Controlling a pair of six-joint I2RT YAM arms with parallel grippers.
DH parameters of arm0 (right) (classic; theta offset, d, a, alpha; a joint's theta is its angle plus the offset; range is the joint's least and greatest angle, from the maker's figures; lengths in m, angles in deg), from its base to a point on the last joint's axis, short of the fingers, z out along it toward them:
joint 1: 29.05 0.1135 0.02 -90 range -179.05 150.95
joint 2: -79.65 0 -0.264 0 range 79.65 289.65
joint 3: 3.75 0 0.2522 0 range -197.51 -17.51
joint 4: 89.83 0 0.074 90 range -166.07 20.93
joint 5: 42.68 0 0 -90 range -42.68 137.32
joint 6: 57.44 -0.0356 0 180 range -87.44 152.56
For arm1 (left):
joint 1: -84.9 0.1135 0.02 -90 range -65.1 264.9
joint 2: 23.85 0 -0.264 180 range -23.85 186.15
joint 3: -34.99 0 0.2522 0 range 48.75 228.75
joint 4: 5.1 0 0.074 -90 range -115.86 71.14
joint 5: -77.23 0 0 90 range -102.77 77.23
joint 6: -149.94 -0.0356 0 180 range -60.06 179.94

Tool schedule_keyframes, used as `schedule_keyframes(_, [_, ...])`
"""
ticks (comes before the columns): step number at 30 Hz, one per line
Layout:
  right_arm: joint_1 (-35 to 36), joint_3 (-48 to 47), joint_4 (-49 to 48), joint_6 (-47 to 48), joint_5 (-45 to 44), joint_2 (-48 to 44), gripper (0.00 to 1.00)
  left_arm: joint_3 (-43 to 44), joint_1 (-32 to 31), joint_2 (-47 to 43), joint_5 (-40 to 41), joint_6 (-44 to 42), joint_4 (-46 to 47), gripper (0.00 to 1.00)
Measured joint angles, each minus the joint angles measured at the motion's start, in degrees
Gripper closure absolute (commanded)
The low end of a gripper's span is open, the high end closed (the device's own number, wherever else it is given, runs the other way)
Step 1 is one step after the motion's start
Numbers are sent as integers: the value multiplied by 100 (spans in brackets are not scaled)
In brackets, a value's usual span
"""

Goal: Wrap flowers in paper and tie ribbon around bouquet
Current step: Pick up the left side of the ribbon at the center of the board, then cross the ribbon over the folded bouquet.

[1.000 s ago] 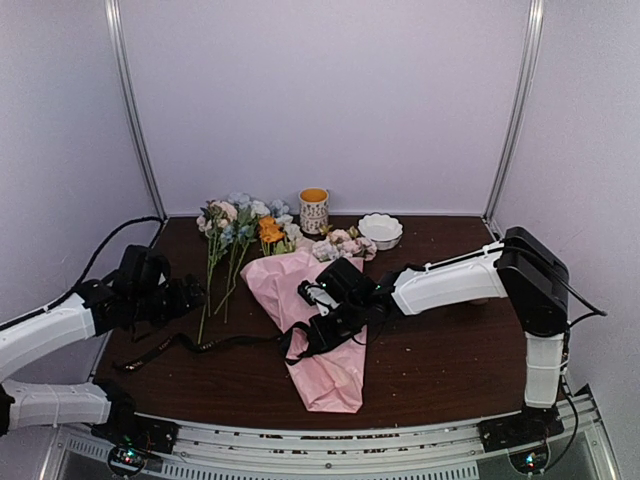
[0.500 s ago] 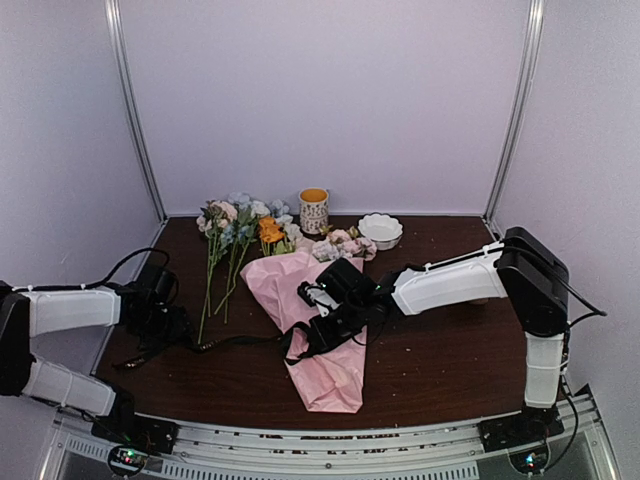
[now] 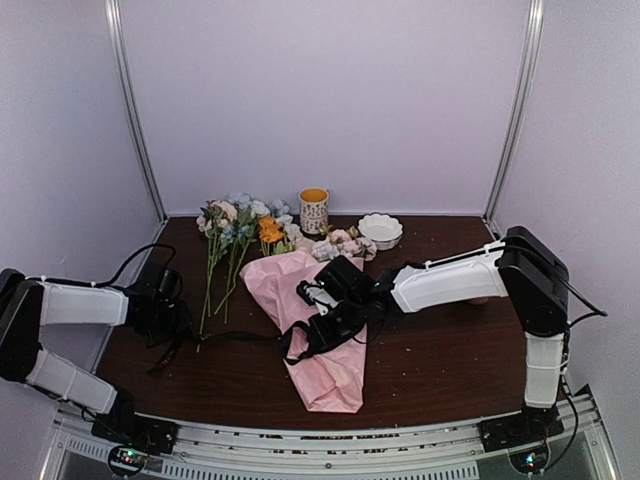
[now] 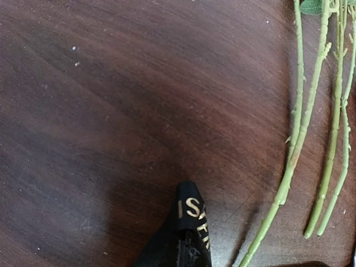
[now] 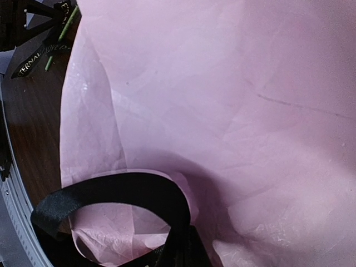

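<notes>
left jaws have dropped and clenched the ribbon (image 4: 189, 233) end; right jaws grasp its loop.

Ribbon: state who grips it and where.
Left gripper pinches the ribbon near its left end; right gripper pinches a looped stretch over the bouquet.

The dark desk (image 3: 440, 350) bears a pink paper bouquet (image 3: 330, 378) beneath the right end effector (image 3: 318, 335), a black ribbon (image 3: 240, 338) running to the left end effector (image 3: 183, 328), flower stems (image 3: 213, 272) just beyond it, a mug (image 3: 313, 211) and white bowl (image 3: 380, 230) farther back
</notes>
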Motion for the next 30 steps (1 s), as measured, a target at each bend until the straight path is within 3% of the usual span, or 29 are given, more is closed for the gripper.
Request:
schedule_keyframes(5, [0,0,7,-4,4,0,100,-160,0,-229,-17,-59,59,100])
schedule_keyframes(9, [0,-22,13,-7,46,0,100,-273,-229,-1239,168,-271,-337,100])
schedule_keyframes(13, [-17,-48,26,-24,199,0,100,234,-1593,-2492,778,-984,-514,100])
schedule_keyframes(16, [-105,-48,-133,-181,566,0,100,750,-2629,-2828,872,-1808,-83,100])
schedule_keyframes(19, [-278,-59,-382,-374,859,-2,100,1091,-3399,-2693,492,-2625,474,100])
schedule_keyframes(22, [-437,-142,-492,-522,1056,-2,100,1349,-3904,-2157,-407,-3241,1021,100])
schedule_keyframes(26, [-616,-245,-905,-828,1331,-4,100,1552,-4116,-1274,-1550,-3692,1506,100])
schedule_keyframes(30, [-713,-660,-984,-1060,1425,144,100,1661,-4120,-863,-2201,-3952,1753,100])
